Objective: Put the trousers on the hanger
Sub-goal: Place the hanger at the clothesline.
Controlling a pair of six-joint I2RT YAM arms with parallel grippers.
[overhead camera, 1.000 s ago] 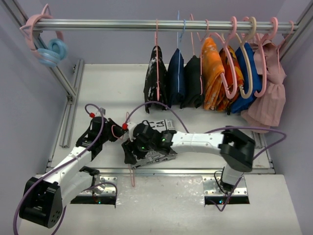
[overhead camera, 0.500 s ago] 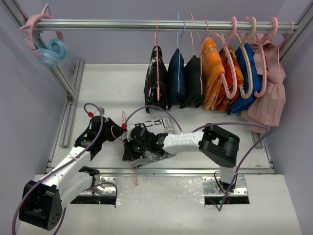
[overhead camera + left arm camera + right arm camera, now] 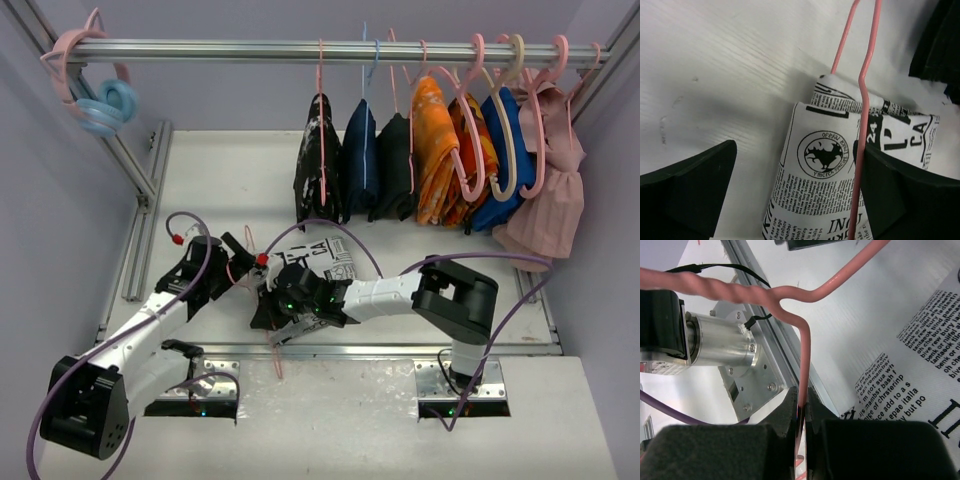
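**Pinching the wire hanger over newsprint trousers**

The trousers [image 3: 815, 195] lie folded on the white table [image 3: 715, 60], with the hanger [image 3: 866, 95] lying across them. Large black letters "L" and "CA" and the number "24" can be read. The ring of words around a round emblem and the fine columns can be made out only in part.

Since half a second ago the left gripper [image 3: 238, 262] has edged away from the right gripper [image 3: 801, 407]. The right gripper is clamped tight on the hanger's wire near its twisted neck. The left gripper gapes wide and holds nothing, with wire and cloth between its fingers.

There is one pair of trousers, one loose hanger and two arms, and seven garments [image 3: 430, 150] hang on the rail [image 3: 250, 50].
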